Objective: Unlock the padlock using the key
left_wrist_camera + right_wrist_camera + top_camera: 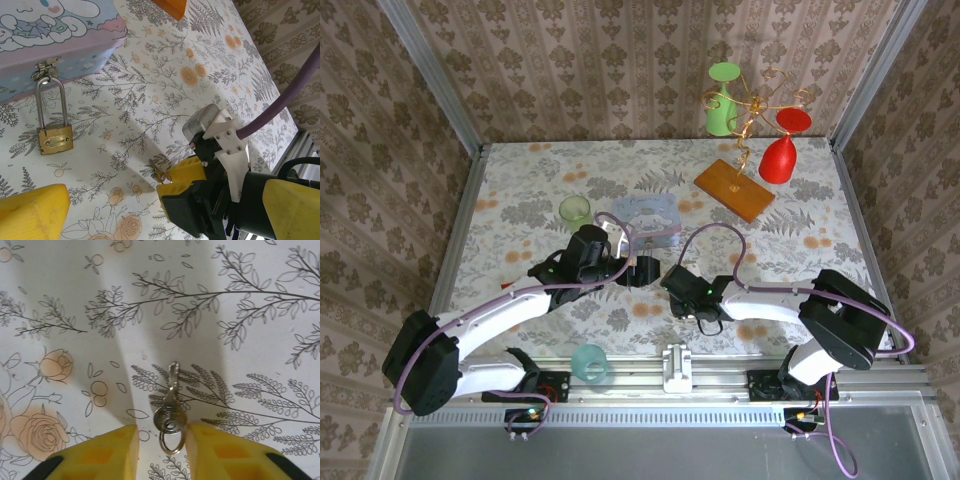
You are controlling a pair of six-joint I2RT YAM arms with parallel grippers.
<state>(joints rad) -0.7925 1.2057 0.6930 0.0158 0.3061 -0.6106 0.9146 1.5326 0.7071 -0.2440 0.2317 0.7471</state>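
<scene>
around the key (170, 402), the right claw (161, 434) is part open; left claw (162, 207) gapes wide; padlock (54, 140) hangs on shut box (65, 50)

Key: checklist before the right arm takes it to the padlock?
1. Key between the right end effector fingers: ok.
2. Grip firm: not yet; a gap shows beside the key's head.
3. Padlock located, shackle shut through the box hasp: ok.
4. Keyhole facing: cannot tell.
5. Padlock steadied: not ok; left end effector is open and apart from it.
</scene>
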